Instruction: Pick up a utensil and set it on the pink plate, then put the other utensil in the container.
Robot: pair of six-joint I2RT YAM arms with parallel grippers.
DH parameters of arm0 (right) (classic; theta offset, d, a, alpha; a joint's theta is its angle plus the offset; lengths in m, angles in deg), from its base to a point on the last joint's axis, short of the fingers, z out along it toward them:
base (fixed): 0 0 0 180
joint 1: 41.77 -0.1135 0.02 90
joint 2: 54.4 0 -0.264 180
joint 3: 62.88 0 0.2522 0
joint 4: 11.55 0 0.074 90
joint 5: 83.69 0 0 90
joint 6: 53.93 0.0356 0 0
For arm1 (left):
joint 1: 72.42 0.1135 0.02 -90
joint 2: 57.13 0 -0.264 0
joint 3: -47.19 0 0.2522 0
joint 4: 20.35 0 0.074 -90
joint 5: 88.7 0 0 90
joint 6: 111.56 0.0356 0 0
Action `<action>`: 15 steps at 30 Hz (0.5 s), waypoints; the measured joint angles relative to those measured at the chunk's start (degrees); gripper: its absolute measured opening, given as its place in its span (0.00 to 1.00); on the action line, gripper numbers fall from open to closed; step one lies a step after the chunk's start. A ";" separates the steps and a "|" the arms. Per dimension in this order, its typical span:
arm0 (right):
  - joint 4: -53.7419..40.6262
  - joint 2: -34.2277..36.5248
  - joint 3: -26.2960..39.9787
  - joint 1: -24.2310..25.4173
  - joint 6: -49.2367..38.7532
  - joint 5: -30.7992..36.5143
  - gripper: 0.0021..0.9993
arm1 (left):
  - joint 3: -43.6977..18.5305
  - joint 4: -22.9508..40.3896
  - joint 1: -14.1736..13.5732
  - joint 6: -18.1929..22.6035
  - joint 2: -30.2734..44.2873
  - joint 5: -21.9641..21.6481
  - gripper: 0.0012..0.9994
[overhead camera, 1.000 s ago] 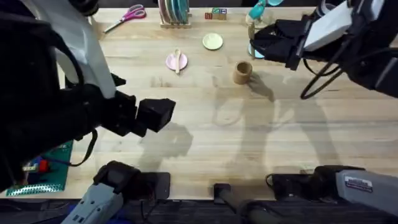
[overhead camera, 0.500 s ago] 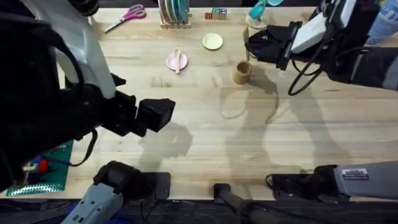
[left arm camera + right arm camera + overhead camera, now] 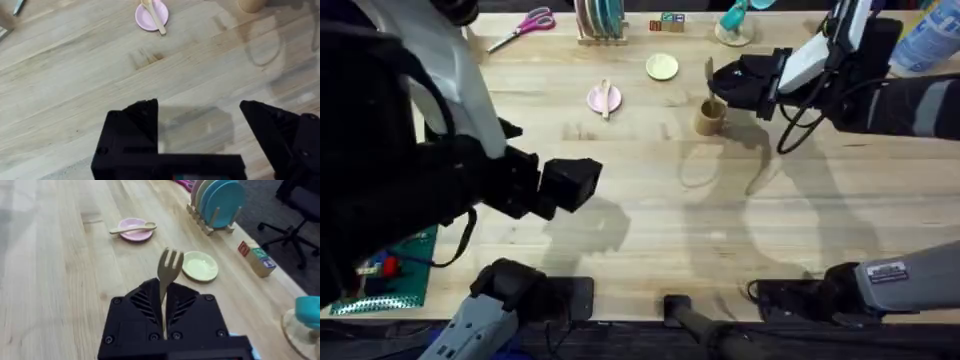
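1. The small pale wooden spoon [image 3: 606, 97] already lies across the small round pink plate [image 3: 596, 99], at about 11 o'clock from the table's middle in the overhead view. That half of the task looks done, and only the fork remains.

2. The right gripper [image 3: 163, 311] is clenched on the slim handle of the small pale wooden fork [image 3: 168, 270], whose tines stand up clear of the black fingers in the right wrist view. In the overhead view the right gripper [image 3: 722, 82] sits just at the 1 o'clock side of the small tan-brown cylindrical cup [image 3: 710, 116], with the fork [image 3: 709, 72] showing at its tip.

3. The step in hand appears to be lowering the fork into that cup. To do it well, the right arm should bring the fork's free end squarely over the cup's open mouth before descending, since the rim is narrow and the cup looks light enough to tip if nudged.

4. The grip should likely be kept until the fork is well inside the rim, then let go and the arm drawn straight up.

5. The small yellow plate [image 3: 662, 67] lies near the cup at 11 o'clock, so sideways sweeps should be avoided.

6. The left gripper [image 3: 200, 130] hangs released and empty over bare wood, well apart from the cup, and need not move.
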 joint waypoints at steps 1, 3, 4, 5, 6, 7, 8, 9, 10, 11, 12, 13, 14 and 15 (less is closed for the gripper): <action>0.00 0.50 0.00 0.00 0.00 0.00 0.03 | 0.00 0.00 0.00 0.00 0.00 0.00 1.00; 0.00 1.62 0.00 0.00 0.00 -0.02 0.03 | 0.00 0.00 0.00 0.00 0.00 0.00 1.00; 0.00 2.16 0.00 0.02 0.02 0.00 0.03 | 0.00 0.00 0.00 0.00 0.00 0.00 1.00; -0.02 2.52 0.00 0.00 0.02 0.00 0.03 | 0.00 0.00 0.00 0.00 0.00 0.00 1.00; -0.02 2.86 0.00 0.00 0.02 -0.02 0.03 | 0.00 0.00 0.00 0.00 0.00 0.00 1.00; 0.00 3.05 0.00 0.00 0.02 0.00 0.03 | 0.00 0.00 0.00 0.00 0.00 0.00 1.00; -0.01 3.22 0.00 0.01 0.02 -0.02 0.04 | 0.00 0.00 0.00 0.00 0.00 0.00 1.00; -0.01 3.39 0.00 0.01 0.04 -0.02 0.04 | 0.00 0.00 0.00 0.00 0.00 0.00 1.00; 0.00 3.57 0.00 0.00 0.02 -0.02 0.04 | 0.00 0.00 0.00 0.00 0.00 0.00 1.00; 0.00 3.82 0.00 0.00 0.04 -0.05 0.04 | 0.00 0.00 0.00 0.00 -0.02 0.00 1.00; 0.00 4.10 0.00 0.00 0.06 -0.02 0.04 | 0.00 0.00 0.00 0.00 0.00 0.00 1.00; 0.00 4.39 0.00 0.00 0.07 -0.02 0.04 | 0.00 0.00 0.00 0.00 0.00 0.00 1.00; -0.02 4.73 0.00 0.00 0.17 -0.02 0.04 | 0.00 0.00 0.00 0.00 0.00 0.00 1.00; -0.04 5.00 0.00 0.00 0.20 -0.02 0.04 | 0.00 0.00 0.00 0.00 0.00 0.00 1.00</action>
